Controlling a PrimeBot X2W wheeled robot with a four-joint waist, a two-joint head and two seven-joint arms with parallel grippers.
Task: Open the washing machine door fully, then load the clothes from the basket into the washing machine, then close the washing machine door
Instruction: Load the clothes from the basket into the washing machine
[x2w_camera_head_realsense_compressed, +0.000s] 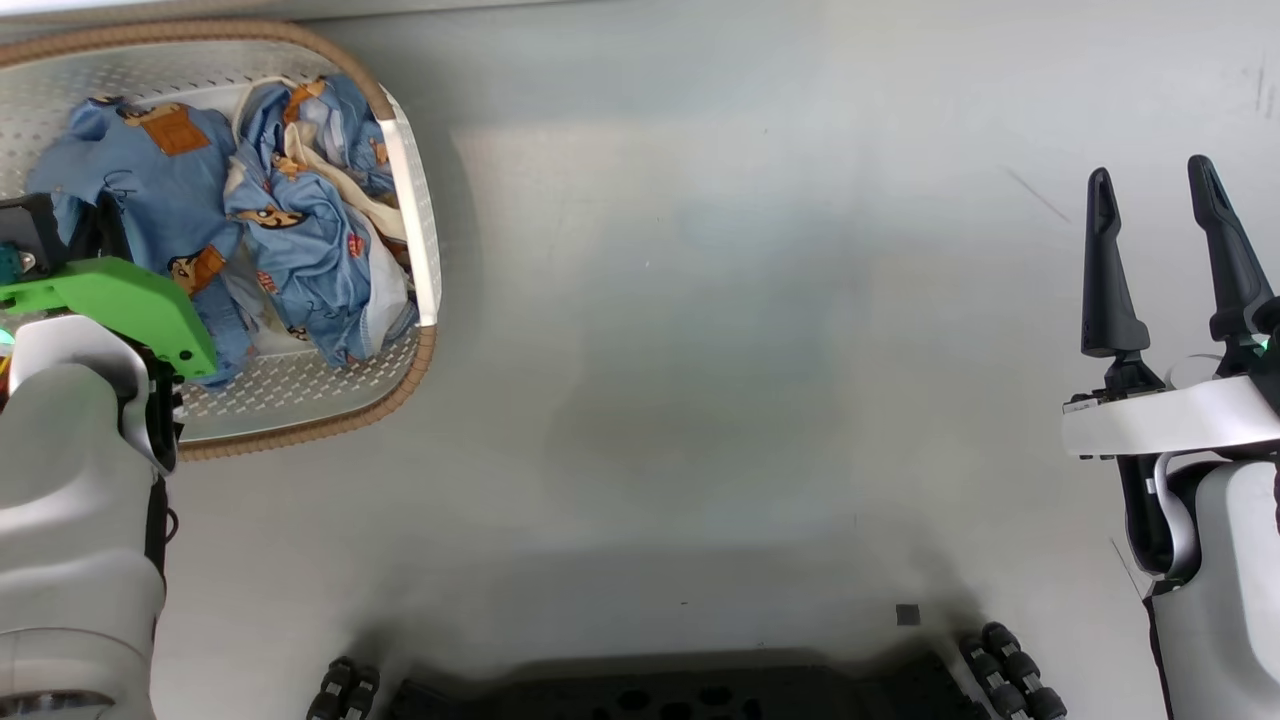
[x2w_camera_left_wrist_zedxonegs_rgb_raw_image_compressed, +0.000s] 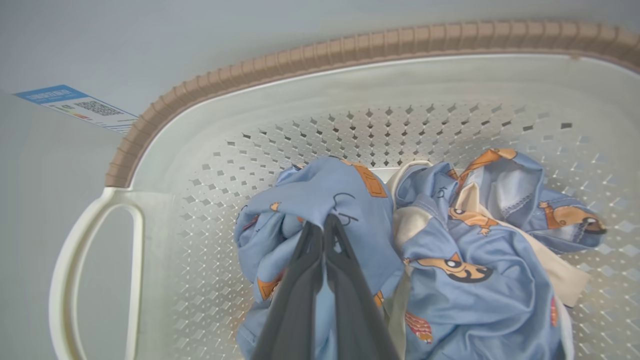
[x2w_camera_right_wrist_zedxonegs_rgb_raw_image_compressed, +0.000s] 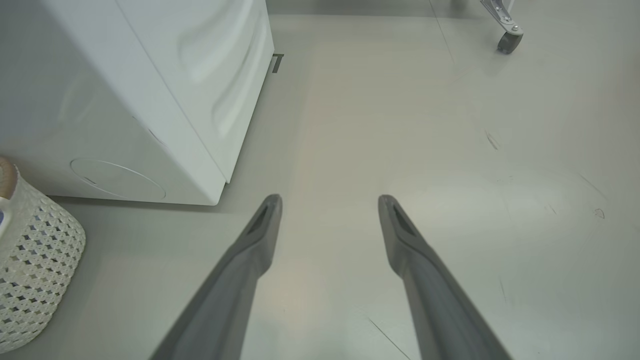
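Left fingers (x2w_camera_left_wrist_zedxonegs_rgb_raw_image_compressed: 327, 240) pinch just a little fold of the clothes (x2w_camera_left_wrist_zedxonegs_rgb_raw_image_compressed: 320, 195) (lower middle of the frame); it may slip out when lifted. Right fingers (x2w_camera_head_realsense_compressed: 1105, 270) are open.

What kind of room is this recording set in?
Probably a laundry area or test lab: a white washing machine stands on smooth grey floor, beside a perforated basket of clothes.
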